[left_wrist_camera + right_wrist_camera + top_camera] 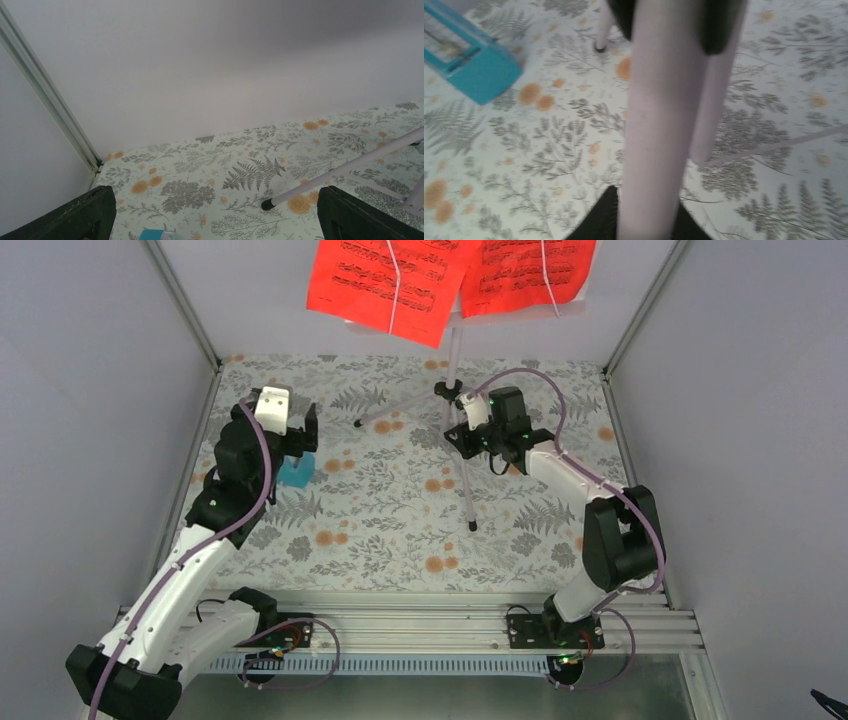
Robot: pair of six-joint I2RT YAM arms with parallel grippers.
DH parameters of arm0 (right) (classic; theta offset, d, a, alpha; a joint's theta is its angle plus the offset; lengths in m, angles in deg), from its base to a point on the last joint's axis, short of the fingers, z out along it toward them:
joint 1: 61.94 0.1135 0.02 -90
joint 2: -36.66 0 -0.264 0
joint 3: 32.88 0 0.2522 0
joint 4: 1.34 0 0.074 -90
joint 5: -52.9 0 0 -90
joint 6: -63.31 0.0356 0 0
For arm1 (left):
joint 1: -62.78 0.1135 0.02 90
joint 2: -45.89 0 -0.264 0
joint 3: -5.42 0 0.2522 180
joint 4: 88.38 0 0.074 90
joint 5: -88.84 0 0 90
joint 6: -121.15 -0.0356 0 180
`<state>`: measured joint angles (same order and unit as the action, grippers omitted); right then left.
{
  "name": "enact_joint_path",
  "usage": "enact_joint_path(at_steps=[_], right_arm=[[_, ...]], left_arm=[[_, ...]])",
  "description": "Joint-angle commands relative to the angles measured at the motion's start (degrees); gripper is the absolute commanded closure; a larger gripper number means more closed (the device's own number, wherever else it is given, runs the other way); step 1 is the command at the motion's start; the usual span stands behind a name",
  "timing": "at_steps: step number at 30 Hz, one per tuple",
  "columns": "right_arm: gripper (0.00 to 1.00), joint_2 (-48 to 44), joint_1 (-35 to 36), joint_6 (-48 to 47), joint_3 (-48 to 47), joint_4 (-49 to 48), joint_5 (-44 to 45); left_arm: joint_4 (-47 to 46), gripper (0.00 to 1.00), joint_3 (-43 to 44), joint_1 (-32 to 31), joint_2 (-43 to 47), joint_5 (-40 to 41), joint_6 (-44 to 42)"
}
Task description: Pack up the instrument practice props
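The pale lilac music stand (452,352) stands at the back middle of the table, its legs spread on the floral cloth. Two bright red sheet-music pages (385,285) lie on its desk at the top edge. My right gripper (466,430) is shut on the stand's pole (659,125), with black fingers (596,222) on both sides of it. The light-blue metronome (296,472) sits at the left, and shows in the right wrist view (471,57). My left gripper (300,438) hovers high above it, open and empty (215,220), with only the metronome's top (155,234) showing.
Grey enclosure walls (100,390) close in the left, right and back. One stand leg (345,172) with a black foot reaches toward the left gripper; another (467,495) points toward the front. A metal rail (430,625) runs along the near edge.
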<state>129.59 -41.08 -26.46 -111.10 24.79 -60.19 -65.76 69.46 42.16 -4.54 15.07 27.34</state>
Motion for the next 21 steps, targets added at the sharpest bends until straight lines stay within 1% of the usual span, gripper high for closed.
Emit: enact_joint_path(at_steps=[1,2,4,5,7,9,12,16,21], right_arm=[[0.68,-2.69,-1.26,-10.81,2.71,-2.75,8.02],[0.56,-3.46,-1.26,-10.44,3.21,-3.53,8.05],[0.39,-4.91,-1.26,-9.65,4.17,-4.94,8.3],[0.34,-5.62,-1.25,-9.3,4.7,-5.59,8.39],[0.27,-6.75,-1.26,-8.35,5.89,-6.99,8.29],[0.25,-7.62,-1.21,-6.81,7.55,-8.56,7.85],[0.25,-9.06,-0.84,-4.76,11.22,-11.19,7.09],[0.24,-10.04,0.16,-3.17,15.31,-13.34,8.54],[0.25,-9.67,0.44,-1.07,16.74,-13.98,15.91]], left_arm=[[-1.24,0.0,-0.92,0.27,1.3,0.1,0.3],[-1.34,0.0,-1.01,0.31,1.45,0.19,0.39],[-1.65,0.0,-1.3,0.31,1.85,0.42,0.39],[-1.8,0.0,-1.43,0.26,2.02,0.51,0.41],[-2.15,0.0,-1.62,0.27,2.22,0.59,0.39],[-2.26,0.0,-1.76,0.28,2.28,0.85,0.39],[-2.39,0.0,-1.9,0.24,2.35,1.19,0.26],[-2.77,0.0,-2.2,0.23,2.94,2.38,0.81],[-6.06,0.0,-4.91,0.28,7.63,2.89,0.67]])
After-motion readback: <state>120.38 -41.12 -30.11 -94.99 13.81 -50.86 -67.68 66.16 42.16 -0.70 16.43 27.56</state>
